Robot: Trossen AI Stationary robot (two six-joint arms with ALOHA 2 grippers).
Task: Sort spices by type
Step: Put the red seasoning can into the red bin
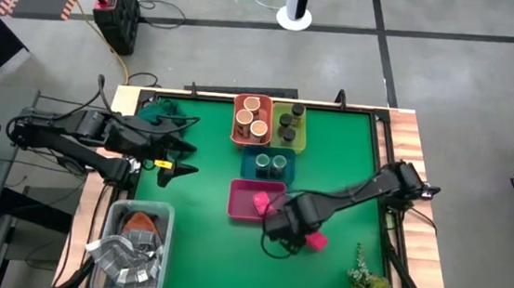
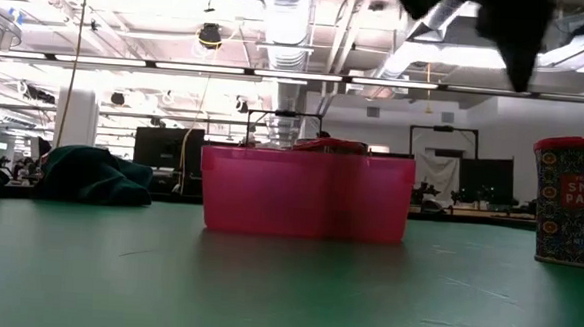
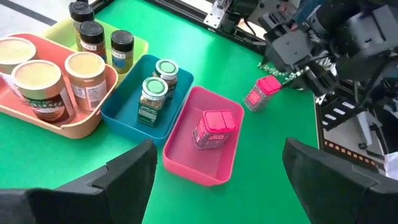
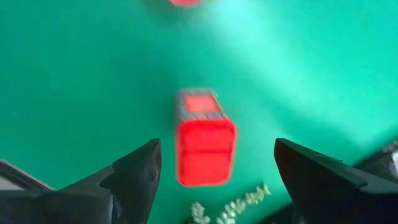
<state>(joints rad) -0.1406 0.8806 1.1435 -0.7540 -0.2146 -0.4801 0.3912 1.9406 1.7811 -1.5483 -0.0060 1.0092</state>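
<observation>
Sorting looks nearly finished: tan-topped round jars (image 1: 252,116), dark grey round jars (image 1: 289,123), green-lidded jars (image 1: 271,164) and one pink block (image 3: 213,129) sit in trays mid-bench, while the spread right gripper (image 1: 298,233) hovers over the last pink block (image 4: 204,138) on the mat towards the right edge, and the spread left gripper (image 1: 181,154) waits near the left edge.

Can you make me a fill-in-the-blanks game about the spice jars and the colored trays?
The two green-lidded jars stand in the ____ tray.
The pink tray holds ____ pink block.
The other pink block stands on the green mat under the ____ gripper, whose fingers are ____.

Missing words: blue; one; right; open
</observation>
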